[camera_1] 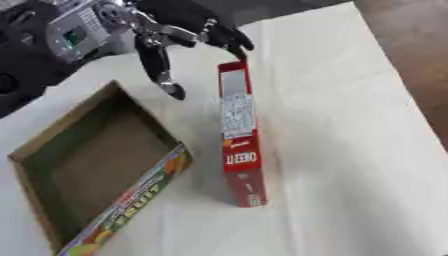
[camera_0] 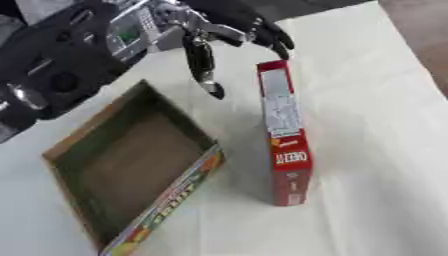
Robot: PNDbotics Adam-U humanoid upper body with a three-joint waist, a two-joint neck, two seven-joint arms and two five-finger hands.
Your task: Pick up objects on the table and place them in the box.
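A red cracker box (camera_0: pixel 283 135) stands on its long narrow side on the white table, running from near to far. To its left lies an open brown cardboard box (camera_0: pixel 131 160) with nothing inside and a colourful printed wall (camera_0: pixel 171 200) on its near right side. My left hand (camera_0: pixel 219 31) comes in from the upper left and hovers over the red box's far end. Its dark fingers (camera_0: pixel 278 41) reach the box's far top corner. The thumb (camera_0: pixel 203 67) hangs down to the left, apart from the box. The hand is open. No right hand shows.
White cloth (camera_0: pixel 376 150) covers the table, with free room right of the red box. The table's right edge runs along brown floor (camera_1: pixel 411 45) at the upper right. My left arm's black bulk (camera_0: pixel 52 65) fills the upper left, above the cardboard box's far corner.
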